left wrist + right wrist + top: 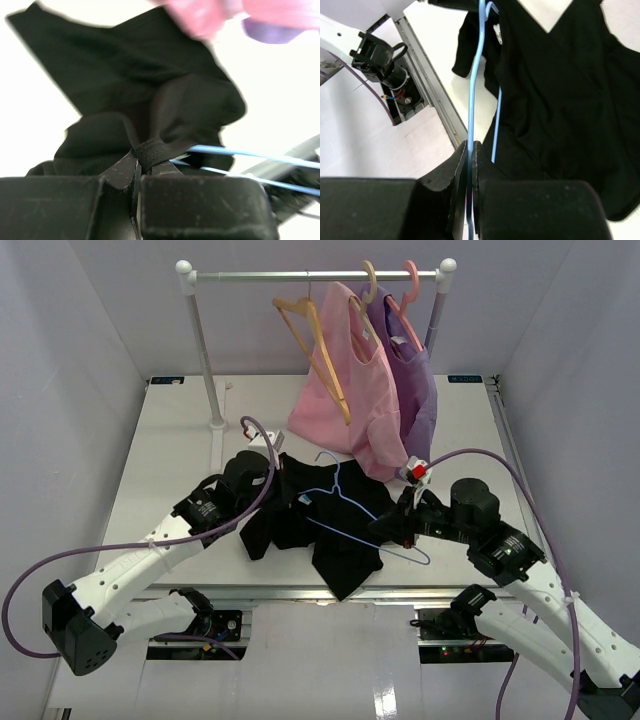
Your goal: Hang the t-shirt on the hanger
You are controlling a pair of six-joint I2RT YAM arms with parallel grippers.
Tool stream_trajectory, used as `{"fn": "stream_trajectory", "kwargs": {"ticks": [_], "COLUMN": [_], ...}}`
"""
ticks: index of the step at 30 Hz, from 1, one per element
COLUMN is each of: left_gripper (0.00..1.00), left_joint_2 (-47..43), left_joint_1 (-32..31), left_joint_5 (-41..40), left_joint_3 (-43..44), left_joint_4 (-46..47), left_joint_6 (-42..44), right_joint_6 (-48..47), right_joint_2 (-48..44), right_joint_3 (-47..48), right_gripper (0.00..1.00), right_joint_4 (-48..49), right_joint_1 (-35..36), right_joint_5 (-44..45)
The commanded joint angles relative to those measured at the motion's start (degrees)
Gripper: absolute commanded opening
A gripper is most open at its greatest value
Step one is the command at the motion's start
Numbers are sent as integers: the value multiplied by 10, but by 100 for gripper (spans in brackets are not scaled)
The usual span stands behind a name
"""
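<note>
The black t-shirt lies crumpled on the table between the arms, with a small light label near its neck. The light-blue hanger lies across it, hook pointing away. My left gripper is shut on a fold of the t-shirt's neck opening at the shirt's left side. My right gripper is shut on the hanger's thin bar at the shirt's right side. In the right wrist view the t-shirt spreads beside the bar. In the left wrist view the hanger runs off to the right.
A rack stands at the back with a bare tan-orange hanger, a pink garment and a purple garment on a pink hanger. The rack's left post stands on the table. The table's front rail runs below the shirt.
</note>
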Motion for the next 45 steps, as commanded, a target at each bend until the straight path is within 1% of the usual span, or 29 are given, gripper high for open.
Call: {"fn": "stream_trajectory", "kwargs": {"ticks": [1,2,5,9,16,18,22,24,26,27,30,31,36,38,40,43,45], "left_gripper": [0,0,0,0,0,0,0,7,30,38,56,59,62,61,58,56,57], "left_joint_2": [-12,-14,-25,-34,-25,-19,-13,-18,-25,-30,-41,-46,-66,-75,-89,-111,-114], "left_joint_1": [3,2,2,3,3,2,1,1,1,1,0,0,1,1,1,1,1], "left_joint_5": [103,129,162,189,268,309,340,338,327,317,293,292,290,291,286,218,199], "left_joint_3": [79,93,122,146,154,152,148,152,165,171,191,198,240,255,260,271,278], "left_joint_4": [14,12,4,-19,-35,-37,-39,-50,-74,-85,-118,-131,-182,-197,-213,-223,-232], "left_joint_6": [50,56,69,84,88,83,76,80,88,92,101,104,134,158,195,253,293], "right_joint_6": [19,24,36,46,76,78,84,89,97,103,121,126,157,170,177,180,175], "right_joint_2": [27,33,52,74,90,96,107,103,87,74,31,19,-27,-38,-51,-81,-100], "right_joint_3": [-12,-17,-26,-36,-80,-92,-112,-129,-147,-164,-223,-238,-292,-305,-319,-325,-323], "right_gripper": [8,8,8,8,8,8,8,8,8,8,8,8,8,8,8,8,8], "right_joint_4": [123,143,189,239,372,411,465,500,529,557,655,677,775,803,822,811,792], "right_joint_1": [5,7,14,25,43,49,54,57,57,57,57,56,57,57,57,56,56], "right_joint_5": [-41,-44,-50,-35,3,8,2,-7,-11,-11,-12,-10,-9,-12,-12,-7,-12]}}
